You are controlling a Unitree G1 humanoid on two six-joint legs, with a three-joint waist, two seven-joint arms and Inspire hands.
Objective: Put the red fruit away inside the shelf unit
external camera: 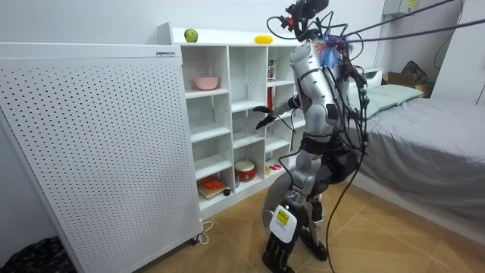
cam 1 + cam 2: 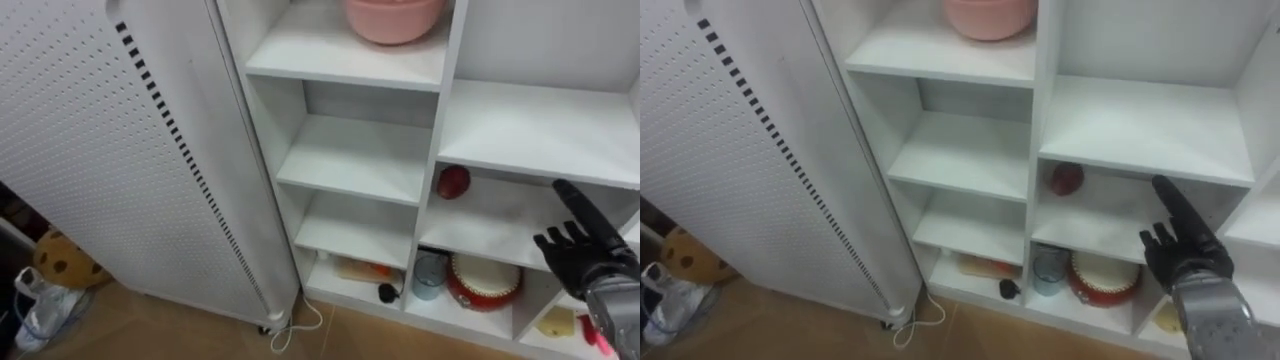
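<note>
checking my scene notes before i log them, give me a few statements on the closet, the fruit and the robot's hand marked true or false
1. A red apple lies on a shelf inside the closet. True.
2. The right hand is shut on the red apple. False: its fingers are straight, and it is apart from the apple, lower and further right.
3. The pink bowl stands on a higher shelf than the red apple. True.
4. Nothing lies on top of the closet. False: in the room view a green fruit and a yellow fruit lie there.
</note>
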